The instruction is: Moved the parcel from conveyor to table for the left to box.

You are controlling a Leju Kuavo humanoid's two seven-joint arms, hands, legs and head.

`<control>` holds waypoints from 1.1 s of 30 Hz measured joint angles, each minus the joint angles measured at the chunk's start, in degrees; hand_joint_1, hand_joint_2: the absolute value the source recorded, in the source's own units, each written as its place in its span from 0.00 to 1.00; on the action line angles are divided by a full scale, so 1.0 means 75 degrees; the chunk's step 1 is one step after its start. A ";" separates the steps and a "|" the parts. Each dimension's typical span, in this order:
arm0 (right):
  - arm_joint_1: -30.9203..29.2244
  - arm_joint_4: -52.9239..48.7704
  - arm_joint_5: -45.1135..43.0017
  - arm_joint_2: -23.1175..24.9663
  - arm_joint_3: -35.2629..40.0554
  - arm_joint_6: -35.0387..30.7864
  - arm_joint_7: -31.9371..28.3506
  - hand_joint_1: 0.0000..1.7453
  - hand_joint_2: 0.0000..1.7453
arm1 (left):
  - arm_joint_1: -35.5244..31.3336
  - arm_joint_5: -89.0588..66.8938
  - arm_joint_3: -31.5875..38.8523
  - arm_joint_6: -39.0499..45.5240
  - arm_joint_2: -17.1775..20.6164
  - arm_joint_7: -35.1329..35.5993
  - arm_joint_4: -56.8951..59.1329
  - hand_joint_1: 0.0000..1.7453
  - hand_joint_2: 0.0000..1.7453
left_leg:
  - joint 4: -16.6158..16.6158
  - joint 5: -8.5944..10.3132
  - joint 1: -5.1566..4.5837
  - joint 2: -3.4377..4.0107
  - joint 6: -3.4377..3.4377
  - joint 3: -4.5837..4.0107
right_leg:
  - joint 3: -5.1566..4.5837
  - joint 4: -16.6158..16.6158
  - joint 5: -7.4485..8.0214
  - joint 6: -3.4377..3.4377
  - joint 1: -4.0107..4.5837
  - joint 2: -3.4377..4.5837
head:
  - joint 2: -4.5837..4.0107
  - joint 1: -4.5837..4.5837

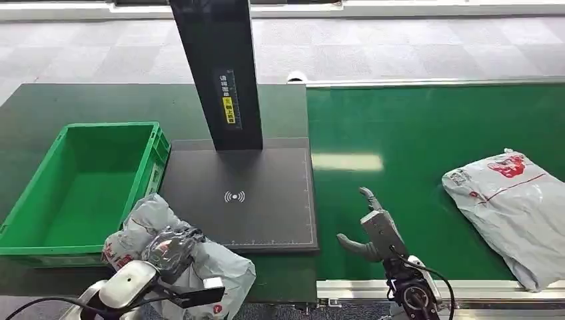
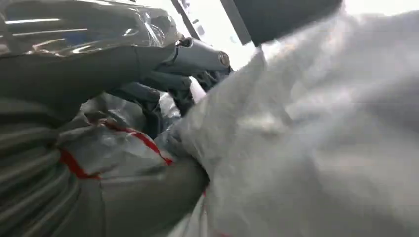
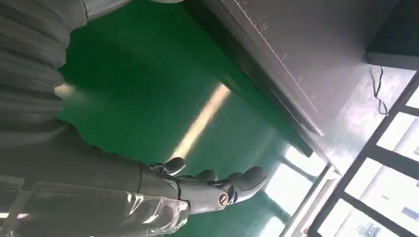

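Note:
A grey plastic parcel (image 1: 220, 270) with red print lies at the near edge of the table, between the green crate and the dark scanner plate. My left hand (image 1: 170, 250) grips its crumpled top; the left wrist view shows my fingers (image 2: 163, 86) dug into the grey film of the parcel (image 2: 306, 148). A second grey parcel (image 1: 516, 210) with red print lies on the green conveyor (image 1: 400, 133) at the right. My right hand (image 1: 370, 230) hovers open over the conveyor's near side, left of that parcel, fingers (image 3: 217, 185) spread and holding nothing.
An empty green crate (image 1: 40, 193) stands on the table at the left. A dark scanner plate (image 1: 266, 220) with a black post (image 1: 223, 67) fills the middle. The conveyor's silver rail (image 1: 480, 288) runs along the near edge.

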 measured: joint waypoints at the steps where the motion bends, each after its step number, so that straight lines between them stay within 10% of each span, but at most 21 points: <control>1: 0.0000 0.0009 0.0018 0.0012 0.0000 -0.0006 -0.0020 0.00 1.00 | -0.0086 -0.0119 -0.0052 0.0055 -0.0037 0.0073 0.0099 1.00 1.00 | 0.0000 -0.0001 0.0000 0.0001 0.0000 0.0005 | 0.0005 0.0000 0.0000 0.0000 0.0000 0.0001 | 0.0000 -0.0003; 17: -0.0142 0.0256 -0.0009 0.0035 0.0000 0.0020 -0.0251 0.00 1.00 | -0.0381 0.0964 -0.0125 0.0528 -0.0224 -0.0982 0.0615 1.00 1.00 | 0.0000 -0.0011 -0.0012 -0.0009 0.0006 0.0024 | 0.0024 0.0000 -0.0021 0.0011 -0.0012 -0.0015 | 0.0000 -0.0003; 33: -0.0112 0.0172 -0.0545 -0.0198 0.0020 0.0166 -0.0289 0.00 1.00 | -0.0677 0.3065 -0.0250 0.5210 -0.0694 -0.3170 -0.0635 1.00 1.00 | 0.0010 -0.0003 -0.0010 0.0003 0.0011 -0.0077 | -0.0096 0.0001 -0.0008 0.0014 -0.0010 -0.0005 | 0.0000 0.0000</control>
